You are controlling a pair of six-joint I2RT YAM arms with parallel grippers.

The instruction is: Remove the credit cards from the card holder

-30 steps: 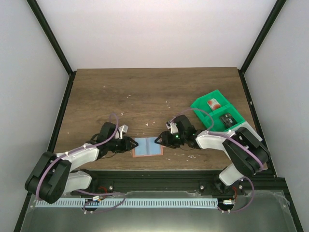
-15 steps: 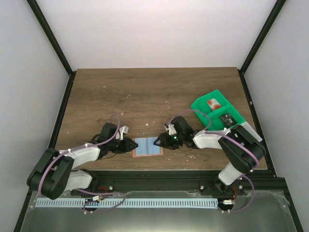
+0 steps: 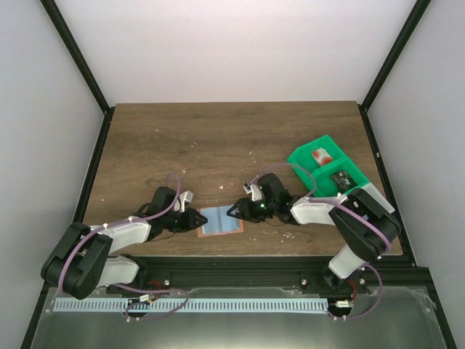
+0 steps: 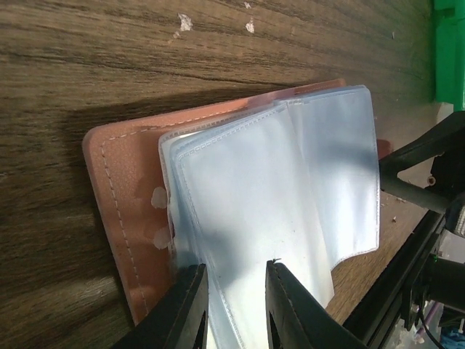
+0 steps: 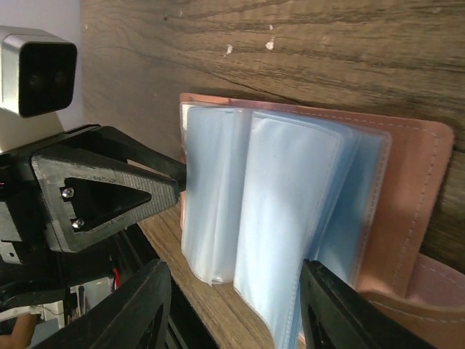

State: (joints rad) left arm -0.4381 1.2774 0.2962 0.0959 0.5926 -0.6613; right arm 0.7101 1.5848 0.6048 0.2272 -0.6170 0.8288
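Note:
The card holder [image 3: 221,220] lies open near the table's front edge, tan-pink cover [image 4: 127,196] down and pale blue sleeves [image 4: 290,189] fanned up. No card shows in the sleeves. My left gripper [image 3: 195,218] is at its left edge, and its narrowly parted fingertips [image 4: 234,270] rest over the sleeves, gripping nothing that I can see. My right gripper [image 3: 235,211] reaches in from the right, half open above the sleeves [image 5: 290,218]. A red and white credit card [image 3: 320,156] and a dark one [image 3: 340,177] lie in the green tray.
The green compartment tray [image 3: 299,158] stands at the right, behind my right arm. A corner of the tray [image 4: 447,43] shows in the left wrist view. The table's front edge and a black rail [image 3: 240,260] run just below the holder. Crumbs dot the wood.
My right gripper has edged left, further over the open holder. The left jaws have narrowed a little and stayed at the holder's left edge.

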